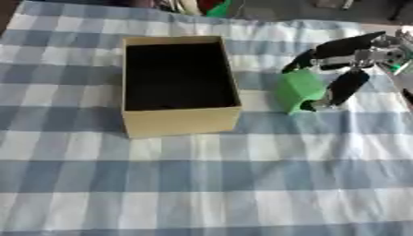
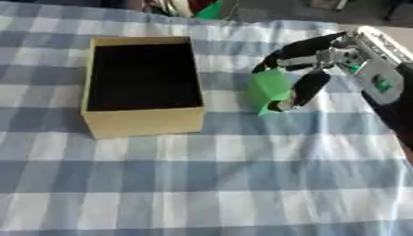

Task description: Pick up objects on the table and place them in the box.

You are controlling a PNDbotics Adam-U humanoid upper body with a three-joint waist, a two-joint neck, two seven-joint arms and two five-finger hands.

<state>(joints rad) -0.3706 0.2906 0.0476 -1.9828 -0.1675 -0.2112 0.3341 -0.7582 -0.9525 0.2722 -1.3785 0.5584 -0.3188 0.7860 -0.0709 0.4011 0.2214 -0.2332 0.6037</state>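
A tan cardboard box point(image 1: 180, 120) with a dark, open inside stands left of centre on the checked cloth. To its right a green block point(image 1: 298, 90) is held between the thumb and fingers of my right hand point(image 2: 310, 69), which reaches in from the right edge. The block is low, below the box's rim; whether it touches the cloth I cannot tell. The thumb point(image 2: 307, 89) presses on its right side and the fingers point(image 1: 343, 46) curl over the top. My left hand shows in neither view.
A blue and white checked cloth point(image 1: 202, 184) covers the table. At the far edge, beyond the cloth, lie some red and green things point(image 1: 214, 8). The black right forearm point(image 2: 395, 110) runs down the right side.
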